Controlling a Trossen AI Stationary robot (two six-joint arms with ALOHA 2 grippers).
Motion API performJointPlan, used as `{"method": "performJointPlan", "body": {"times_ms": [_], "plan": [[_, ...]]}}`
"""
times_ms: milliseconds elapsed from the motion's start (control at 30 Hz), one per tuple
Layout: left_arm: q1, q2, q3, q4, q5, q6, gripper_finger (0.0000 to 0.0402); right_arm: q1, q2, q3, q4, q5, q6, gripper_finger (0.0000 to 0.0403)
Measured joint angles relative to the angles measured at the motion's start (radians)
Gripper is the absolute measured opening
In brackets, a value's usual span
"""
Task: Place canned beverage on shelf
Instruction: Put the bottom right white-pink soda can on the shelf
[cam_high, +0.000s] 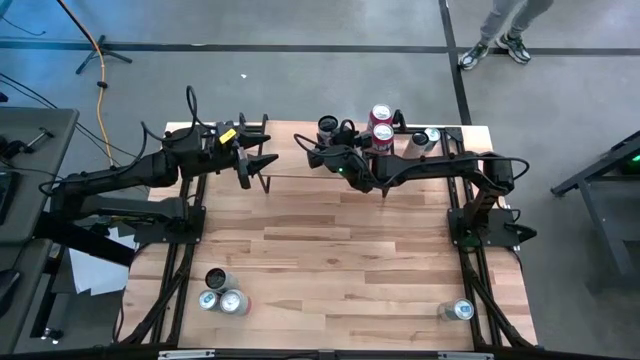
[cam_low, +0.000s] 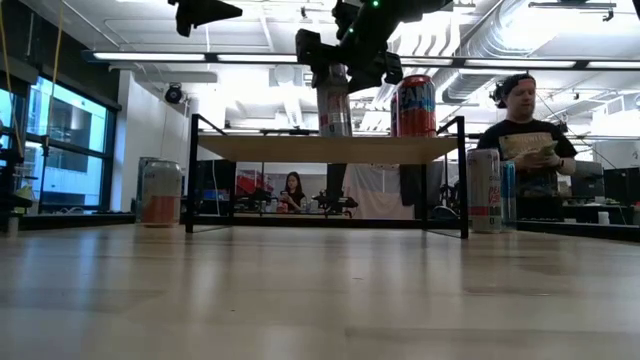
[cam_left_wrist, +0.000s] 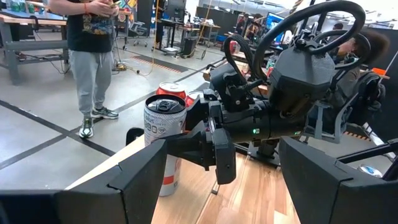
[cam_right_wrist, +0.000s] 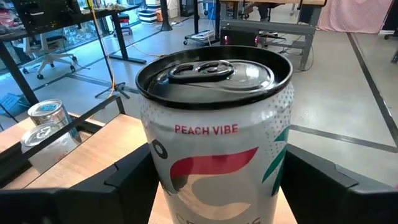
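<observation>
While the right gripper (cam_low: 336, 70) straddles the top of a white can (cam_right_wrist: 214, 143), that can stands upright on the shelf (cam_low: 300, 148), toward its left half. Its base appears to rest on the plank. The right wrist view shows a dark finger close on each side of it. I cannot tell whether this gripper is clamped on the can or sits just loose of it.

Two red cans (cam_high: 381, 125) stand on the shelf just to the right of the white one, close together, so part of the job looks done. The white can seems to be at the point of delivery. What is left for it, as I judge it, is a clean release and a lift away without tipping it or knocking the red pair.

The left gripper (cam_high: 262, 163) hangs over the shelf's left end, raised above the plank. Its fingers (cam_left_wrist: 140, 177) are spread wide and hold nothing, and it looks to be waiting.

More cans are off the shelf. A small group of pale ones (cam_high: 422, 140) stands just past the shelf's right end. Three cans (cam_high: 220, 292) cluster well apart from the shelf at the table's (cam_high: 330, 260) near left corner, and a single can (cam_high: 460, 311) stands near its near right corner. If all of these belong on the shelf, most of the work remains.
</observation>
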Motion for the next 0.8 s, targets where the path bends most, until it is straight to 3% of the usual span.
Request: {"method": "performJointPlan", "body": {"times_ms": [600,800], "plan": [[0.0,0.0,0.0,0.0,0.0,0.0,0.0269,0.0,0.0,-0.002,-0.001,-0.033,0.023,0.0281],[0.0,0.0,0.0,0.0,0.0,-0.001,0.0269,0.0,-0.003,-0.004,-0.008,-0.097,0.03,0.0321]]}}
